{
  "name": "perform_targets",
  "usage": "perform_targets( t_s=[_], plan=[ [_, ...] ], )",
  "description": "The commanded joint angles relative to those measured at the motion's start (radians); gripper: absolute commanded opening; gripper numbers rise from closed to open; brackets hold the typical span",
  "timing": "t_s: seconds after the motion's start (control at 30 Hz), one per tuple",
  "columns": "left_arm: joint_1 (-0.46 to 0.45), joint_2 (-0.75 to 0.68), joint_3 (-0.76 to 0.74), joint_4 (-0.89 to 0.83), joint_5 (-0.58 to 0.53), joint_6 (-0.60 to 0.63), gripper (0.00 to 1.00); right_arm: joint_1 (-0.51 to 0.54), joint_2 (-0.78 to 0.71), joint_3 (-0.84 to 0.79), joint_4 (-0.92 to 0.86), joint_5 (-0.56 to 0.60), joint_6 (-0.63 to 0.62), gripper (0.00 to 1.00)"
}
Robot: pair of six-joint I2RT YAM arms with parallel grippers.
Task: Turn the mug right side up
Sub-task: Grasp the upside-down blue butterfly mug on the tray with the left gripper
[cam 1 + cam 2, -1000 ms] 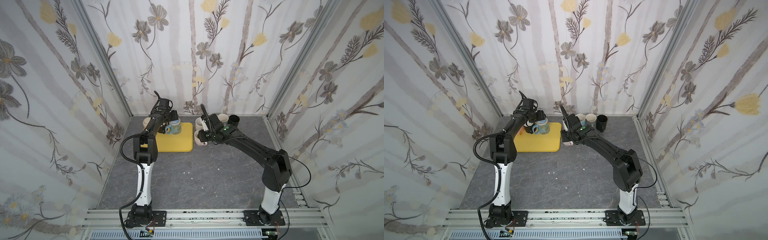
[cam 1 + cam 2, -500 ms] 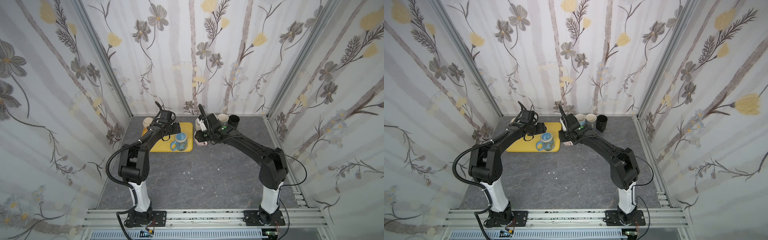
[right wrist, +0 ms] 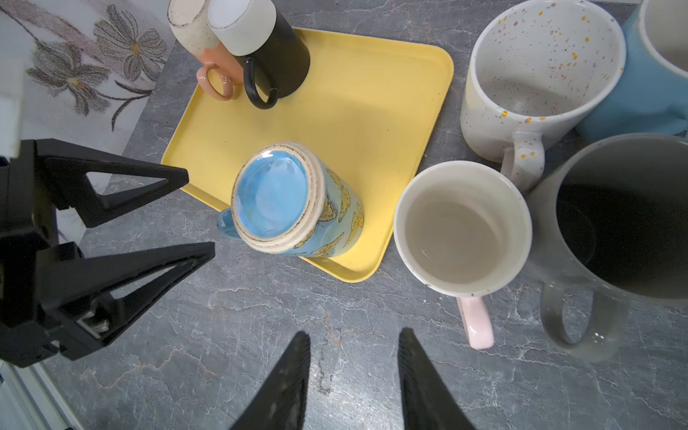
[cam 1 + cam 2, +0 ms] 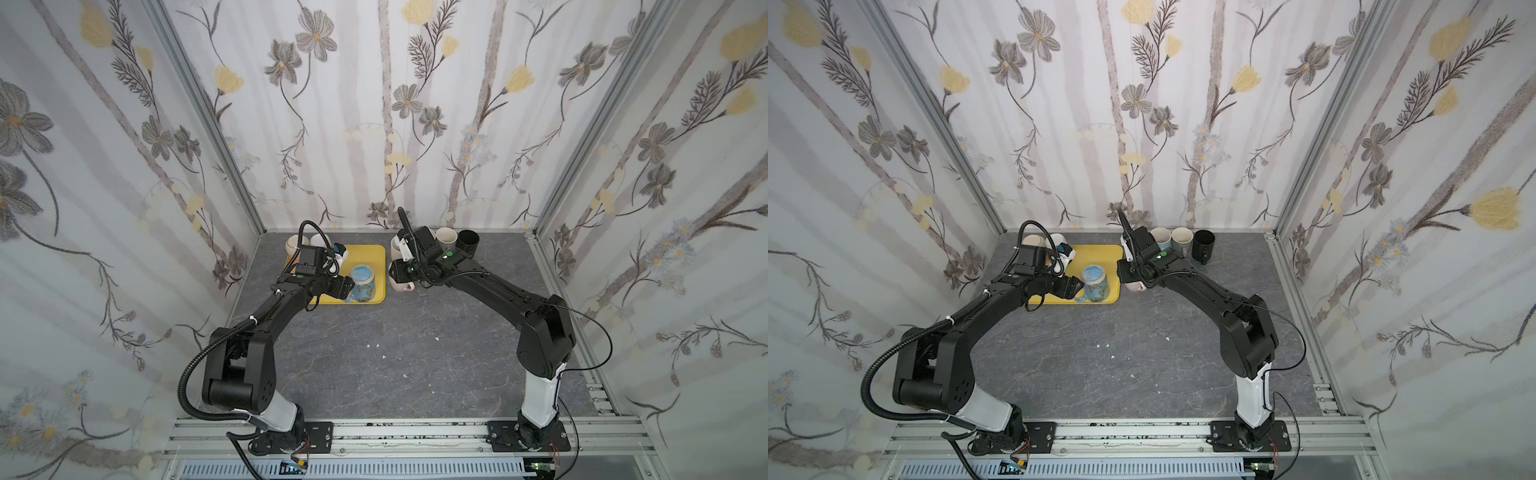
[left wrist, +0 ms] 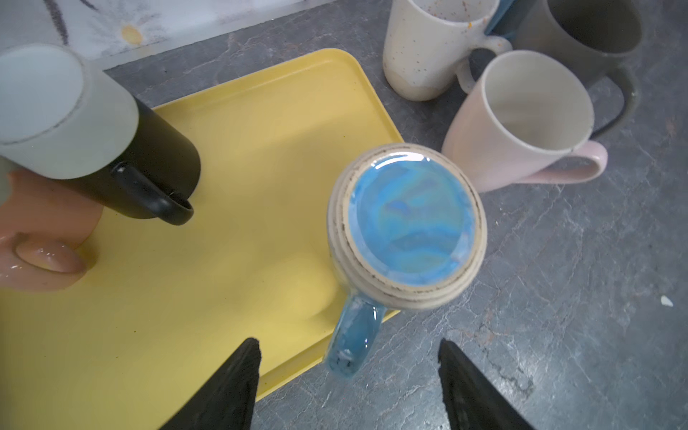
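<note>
The mug (image 4: 362, 282) (image 4: 1095, 282) is blue with yellow butterflies. It stands upside down, base up, at the front right corner of the yellow tray (image 4: 365, 255) (image 3: 353, 93). My left gripper (image 5: 348, 344) (image 4: 347, 286) is open just left of the mug (image 5: 407, 227); the blue handle points into the gap between its fingers without touching them. In the right wrist view the left gripper (image 3: 201, 214) sits beside the mug (image 3: 286, 197). My right gripper (image 3: 355, 335) (image 4: 1125, 272) hangs open and empty over bare table to the right of the tray.
A black-and-white mug (image 3: 268, 48) and a peach mug (image 3: 208, 56) stand upside down at the tray's back left. Right of the tray stand upright mugs: pink (image 3: 461, 227), speckled white (image 3: 540, 78), blue (image 3: 655, 74), dark grey (image 3: 625, 216).
The left gripper carried the mug from the back of the tray to its front right corner, set it down, opened and drew back a little. The right arm barely moved.
</note>
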Motion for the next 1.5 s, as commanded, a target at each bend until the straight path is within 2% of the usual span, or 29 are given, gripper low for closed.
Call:
perform_targets(
  t_s=[0.0, 0.17, 0.3, 0.57, 0.77, 1.03, 1.23, 1.3, 1.47],
  plan=[
    [-0.005, 0.014, 0.004, -0.044, 0.009, 0.148, 0.73, -0.002, -0.016, -0.016, 0.016, 0.009, 0.003, 0.40],
    [-0.005, 0.080, 0.023, -0.024, -0.025, 0.149, 0.67, 0.000, -0.041, -0.066, 0.053, 0.000, 0.016, 0.40],
    [-0.007, 0.135, 0.049, 0.009, -0.002, 0.121, 0.62, -0.002, -0.047, -0.082, 0.055, 0.003, 0.014, 0.41],
    [-0.054, 0.161, 0.031, 0.117, -0.052, 0.107, 0.50, -0.002, -0.042, -0.087, 0.060, 0.002, 0.009, 0.41],
    [-0.067, 0.182, 0.024, 0.131, -0.115, 0.105, 0.35, -0.004, -0.041, -0.086, 0.065, -0.002, 0.009, 0.41],
    [-0.074, 0.171, 0.010, 0.168, -0.143, 0.073, 0.01, -0.003, -0.041, -0.082, 0.069, -0.005, 0.013, 0.41],
    [-0.073, 0.102, -0.024, 0.240, -0.166, 0.003, 0.00, -0.003, -0.066, -0.089, 0.086, 0.022, 0.022, 0.41],
    [-0.071, 0.069, -0.048, 0.280, -0.171, -0.059, 0.00, -0.003, -0.084, -0.103, 0.106, 0.034, 0.031, 0.41],
    [-0.054, -0.005, -0.133, 0.401, -0.091, -0.234, 0.00, -0.006, -0.125, -0.146, 0.170, 0.045, 0.064, 0.41]
  ],
)
